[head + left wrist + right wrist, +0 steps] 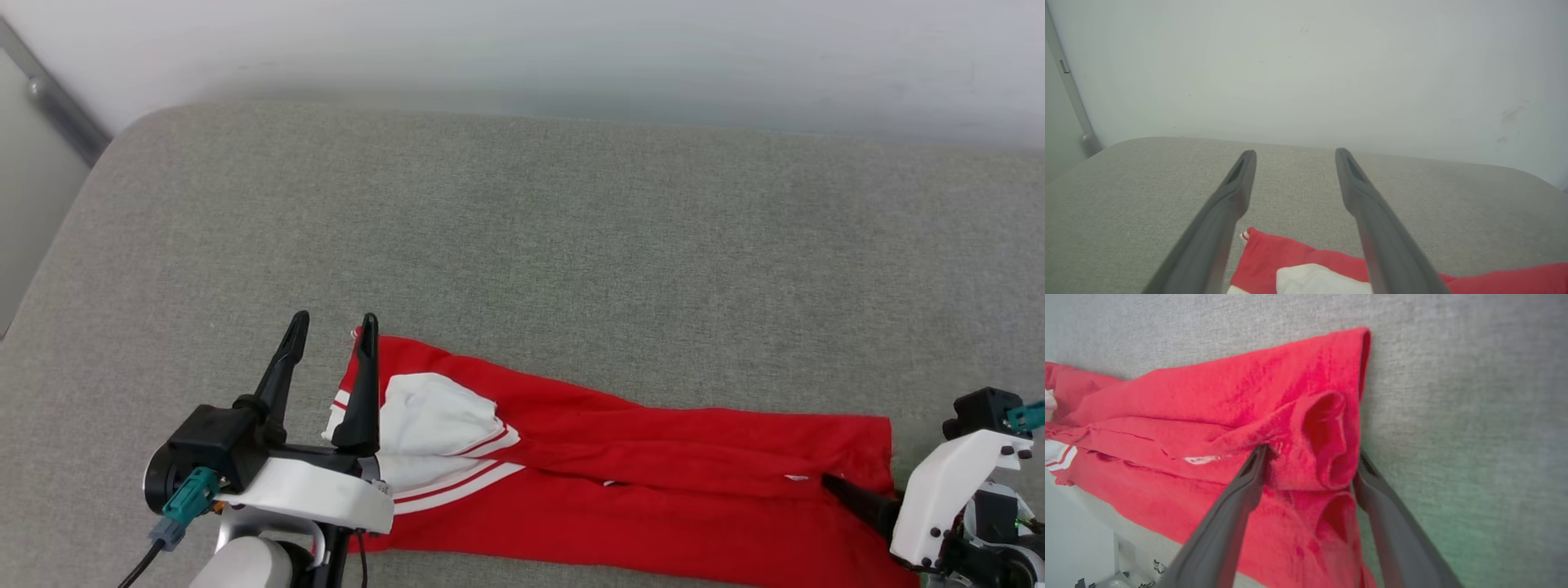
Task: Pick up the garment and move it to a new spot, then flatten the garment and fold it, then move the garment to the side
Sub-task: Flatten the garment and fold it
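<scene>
Jaws wide, the right gripper (1311, 453) straddles a rucked fold at the right end of the garment (653, 482), tips touching cloth, while the left gripper (335, 316), equally wide, hangs above its left, white-sleeved end, the garment lying lengthwise left to right along the grey cushion's (522, 229) near edge.

A: Noted: the garment (653, 457) has its near edge cut off by the bottom of the head view. The end beside the left hand (335, 318) is partly hidden behind that hand's inner finger and wrist.

B: The right hand (1312, 453) has one finger in the head view. The other sits behind its white housing (947, 482), itself cut by the frame edge. Can't tell whether the fingertips (1260, 451) press the fold between them.

A: The small bits (1156, 563) low and left of that hand are too small to name.
</scene>
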`<state>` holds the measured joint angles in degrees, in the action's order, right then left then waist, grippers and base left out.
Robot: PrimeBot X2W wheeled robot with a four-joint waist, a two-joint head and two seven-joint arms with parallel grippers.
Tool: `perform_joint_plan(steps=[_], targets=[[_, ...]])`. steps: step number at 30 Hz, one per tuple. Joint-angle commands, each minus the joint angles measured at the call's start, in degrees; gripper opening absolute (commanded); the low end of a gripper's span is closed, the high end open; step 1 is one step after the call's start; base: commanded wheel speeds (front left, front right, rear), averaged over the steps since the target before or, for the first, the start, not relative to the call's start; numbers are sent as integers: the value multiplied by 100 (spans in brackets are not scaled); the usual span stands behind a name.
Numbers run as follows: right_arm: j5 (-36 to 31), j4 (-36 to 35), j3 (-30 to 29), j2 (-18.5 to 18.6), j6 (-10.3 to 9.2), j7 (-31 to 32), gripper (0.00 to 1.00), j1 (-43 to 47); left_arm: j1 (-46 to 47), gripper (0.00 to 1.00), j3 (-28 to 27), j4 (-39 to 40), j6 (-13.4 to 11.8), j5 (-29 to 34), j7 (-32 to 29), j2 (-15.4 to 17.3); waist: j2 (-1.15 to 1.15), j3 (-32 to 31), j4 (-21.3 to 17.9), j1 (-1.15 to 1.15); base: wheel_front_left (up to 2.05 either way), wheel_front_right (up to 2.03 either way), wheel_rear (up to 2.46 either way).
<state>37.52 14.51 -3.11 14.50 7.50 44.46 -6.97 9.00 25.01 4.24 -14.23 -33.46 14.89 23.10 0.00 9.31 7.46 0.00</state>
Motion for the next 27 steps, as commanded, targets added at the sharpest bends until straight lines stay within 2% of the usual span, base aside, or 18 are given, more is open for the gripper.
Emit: perform_joint_plan(steps=[1,2,3,4,7,18,23,27], targets=[[110,252,216,-138,-2,135,100,96,88,100,-13,-14,24,26,35,-23,0,54,58,0,0,0,0],[184,345,283,-171,-2,183,47,110,83,100,-12,-30,34,38,36,-31,0,58,67,0,0,0,0],[259,399,341,-209,-1,208,13,116,95,100,-18,-24,41,45,36,-46,0,61,70,0,0,0,0],[304,430,380,-213,0,208,0,105,102,100,-19,-33,51,57,37,-40,0,63,70,0,0,0,0],[382,437,440,-184,0,170,0,61,101,100,-38,-66,60,60,37,-18,0,49,49,0,0,0,0],[414,190,341,377,-2,-97,0,-383,-39,100,-50,-103,-23,125,-19,87,0,-226,-312,0,0,0,0],[336,339,-70,571,-2,-140,0,-414,-92,100,-40,-91,-91,146,-71,114,0,-250,-509,0,0,0,0],[172,465,-627,677,-3,-209,0,-352,-101,100,-22,-89,-121,134,-106,108,0,-240,-639,0,0,0,0]])
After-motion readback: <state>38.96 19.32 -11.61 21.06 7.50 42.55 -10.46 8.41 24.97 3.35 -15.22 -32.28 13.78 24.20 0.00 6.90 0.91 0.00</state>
